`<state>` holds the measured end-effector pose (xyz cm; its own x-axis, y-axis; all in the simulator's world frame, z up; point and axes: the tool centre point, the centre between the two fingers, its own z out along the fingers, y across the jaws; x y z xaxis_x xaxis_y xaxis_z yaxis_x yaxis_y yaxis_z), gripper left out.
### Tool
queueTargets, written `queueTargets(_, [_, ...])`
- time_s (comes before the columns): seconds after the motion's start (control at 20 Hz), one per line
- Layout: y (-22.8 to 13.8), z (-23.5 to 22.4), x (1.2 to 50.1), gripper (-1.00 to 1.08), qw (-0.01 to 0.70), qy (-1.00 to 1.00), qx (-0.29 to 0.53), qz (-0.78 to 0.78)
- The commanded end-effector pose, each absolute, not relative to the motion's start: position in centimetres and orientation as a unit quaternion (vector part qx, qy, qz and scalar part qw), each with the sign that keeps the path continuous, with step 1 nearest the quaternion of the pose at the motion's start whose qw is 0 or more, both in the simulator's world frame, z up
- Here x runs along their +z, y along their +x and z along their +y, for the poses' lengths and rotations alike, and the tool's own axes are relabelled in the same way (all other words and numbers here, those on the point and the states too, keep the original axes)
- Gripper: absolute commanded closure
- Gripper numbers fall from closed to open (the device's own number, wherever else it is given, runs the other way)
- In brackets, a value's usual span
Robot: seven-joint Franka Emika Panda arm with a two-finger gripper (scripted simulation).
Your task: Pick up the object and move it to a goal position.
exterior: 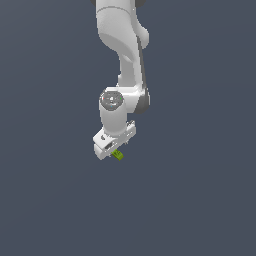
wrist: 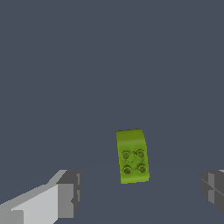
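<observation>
In the wrist view, nearest the camera, the two fingers (wrist: 65, 194) of the gripper (wrist: 140, 192) stood wide apart, one a pale grey bar ending in a darker pad, the other showing only its dark tip at the frame's edge. The jaws were spread and held nothing. Between them, a little beyond the fingertips, lay the object (wrist: 132, 156), a small lime-green block, roughly rectangular, with four darker round studs (set two by two) on the face turned to the camera. Neither pad touched it; it sat nearer the middle of the gap than either finger, tilted slightly against the line between them. Beyond the block there was only the plain slate-blue surface (wrist: 109, 65), with no edge or corner visible to place the block against.

In the exterior view the white arm (exterior: 122, 45) came down from the top of the frame, bent at the wrist joint (exterior: 112, 100), and ended in the gripper (exterior: 111, 151), angled toward the exterior view's left. The object (exterior: 118, 155) showed as a tiny green speck just below the gripper body, at its lower edge toward the exterior view's right. From this angle I could not tell whether the block rested on the surface or hung clear of it.
</observation>
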<state>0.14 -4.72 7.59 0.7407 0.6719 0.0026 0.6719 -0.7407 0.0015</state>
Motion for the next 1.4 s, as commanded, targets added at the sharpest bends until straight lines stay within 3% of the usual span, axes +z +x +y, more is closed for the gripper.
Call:
queueTargets(0.0, [0.0,-5.0,7.1,-0.92,0.0,0.925,0.001,0.379])
queueTargets(0.7, [-0.2,-5.5,6.0,-0.92,0.0,0.913,0.0,0.407])
queueTargets(1.35, [-0.2,-5.5,1.3,-0.92,0.0,0.912,0.0,0.409])
